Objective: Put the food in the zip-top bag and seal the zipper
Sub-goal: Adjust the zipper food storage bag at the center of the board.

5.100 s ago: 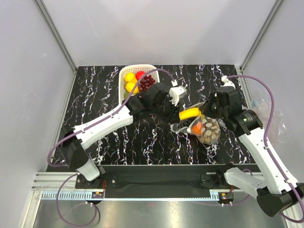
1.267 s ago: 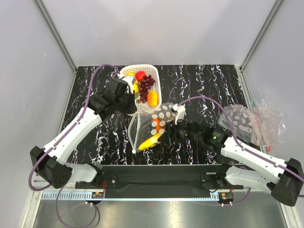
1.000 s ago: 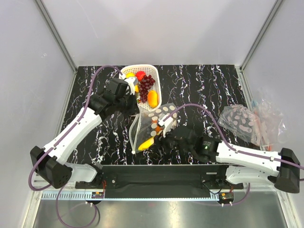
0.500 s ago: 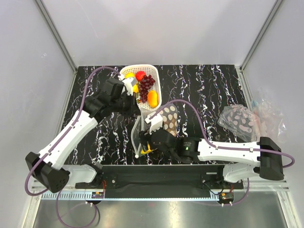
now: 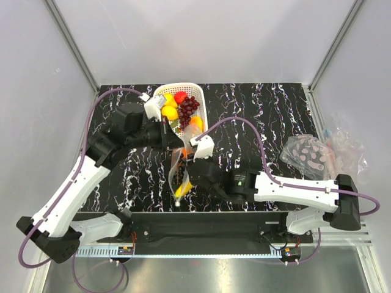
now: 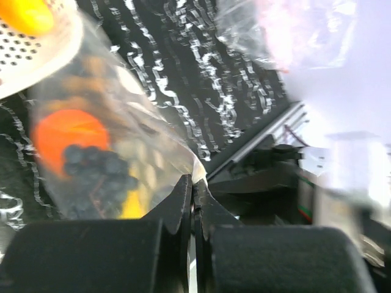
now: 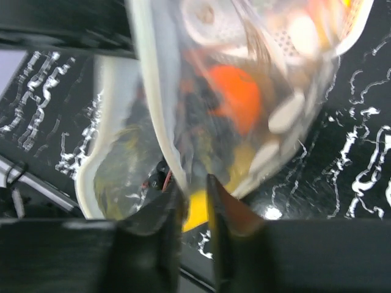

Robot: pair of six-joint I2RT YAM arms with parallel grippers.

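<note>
The zip-top bag point(image 6: 153, 143) is pinched at its corner by the fully closed left gripper point(image 6: 193, 201), its rim straddled by the narrowly parted right gripper point(image 7: 194, 201), firm grip undeterminable.

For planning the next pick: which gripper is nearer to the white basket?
Left. The left gripper is beside the basket's near rim; the right gripper is farther off, lower on the zip-top bag.
</note>
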